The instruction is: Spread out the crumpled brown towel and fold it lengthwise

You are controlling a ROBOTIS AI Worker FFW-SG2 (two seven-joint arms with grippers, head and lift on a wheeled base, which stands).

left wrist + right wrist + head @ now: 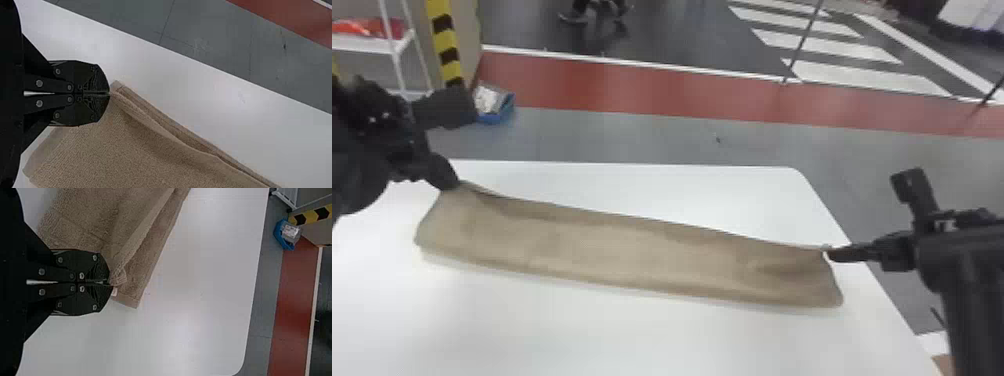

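1. Your left gripper (pixel 452 184) is clamped on a far corner of the brown towel (pixel 632 255).
2. Your right gripper (pixel 831 254) clamps the other.
3. The towel lies doubled lengthwise on the white table (pixel 557 340).

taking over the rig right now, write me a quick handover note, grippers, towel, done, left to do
Left gripper: jaws shut on the towel's far left corner.
Right gripper: jaws shut on its far right corner.
Brown towel: a long doubled strip across the white table.
Done: spread out, folded over lengthwise.
Left: probably lay the held edge down, let go and back both arms off; the lower layer peeks out past the upper one, so maybe even that up.
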